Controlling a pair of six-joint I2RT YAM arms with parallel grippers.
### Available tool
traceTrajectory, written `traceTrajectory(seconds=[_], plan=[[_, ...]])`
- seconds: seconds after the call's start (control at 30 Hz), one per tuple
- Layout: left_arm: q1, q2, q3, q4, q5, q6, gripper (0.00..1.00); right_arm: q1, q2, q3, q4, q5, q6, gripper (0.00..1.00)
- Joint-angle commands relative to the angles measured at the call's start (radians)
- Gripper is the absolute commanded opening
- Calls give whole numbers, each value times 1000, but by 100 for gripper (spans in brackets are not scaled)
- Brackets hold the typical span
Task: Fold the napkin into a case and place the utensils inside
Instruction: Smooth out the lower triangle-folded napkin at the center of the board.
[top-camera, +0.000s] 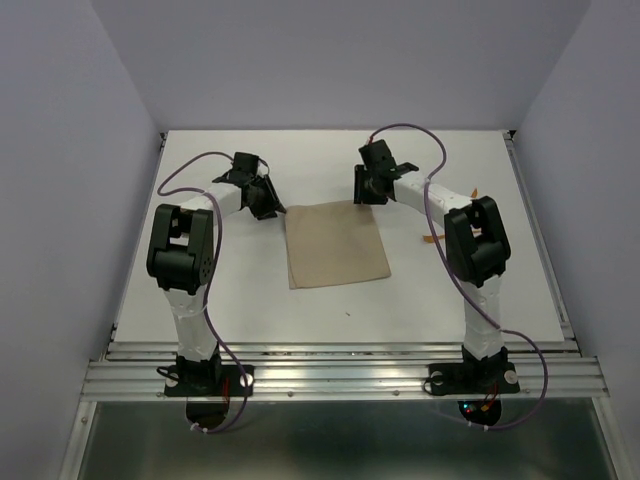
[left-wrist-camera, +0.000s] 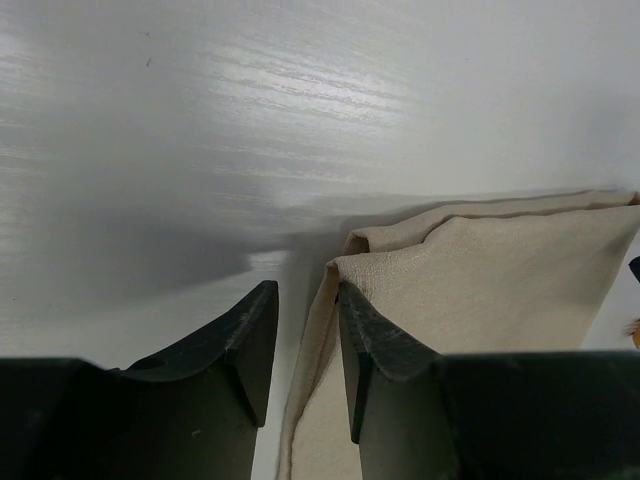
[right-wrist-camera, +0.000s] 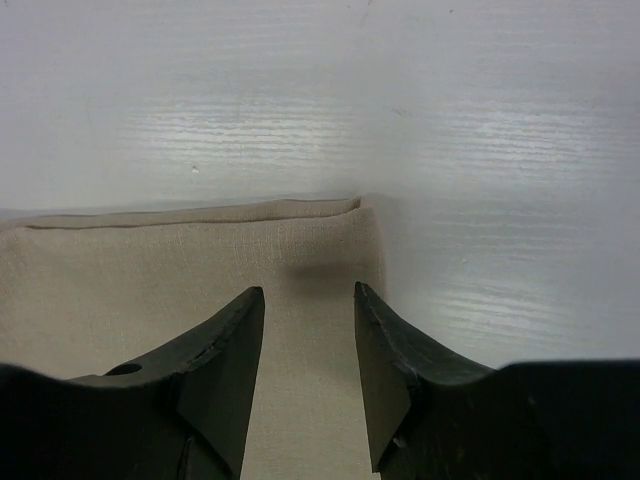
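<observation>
the napkin (top-camera: 336, 245) is matt, finely woven cloth, the table (top-camera: 250, 290) smooth, faintly grained and slightly glossy.

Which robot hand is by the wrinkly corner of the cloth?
The left gripper: the napkin corner beside it is puckered and raised, while the corner under the right gripper lies flat.

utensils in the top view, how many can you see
2 orange utensil tips show: one beyond the right arm, one on its near side, right of the napkin. The arm covers the space between, so they may be one piece, and more may be hidden.
</observation>
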Motion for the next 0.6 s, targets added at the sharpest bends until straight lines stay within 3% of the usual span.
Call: traceTrajectory(seconds=[0.0,0.17,0.2,0.57], plan=[[15,-9,-12,51,19,10,41,0,-3,42,-11,-1,-20,47],[15,4,-2,56,41,10,40,0,-8,36,-11,46,-23,48],[15,1,-3,61,47,10,40,0,-5,34,-9,57,-30,52],[15,11,5,59,70,10,38,0,112,152,-41,22,-96,53]])
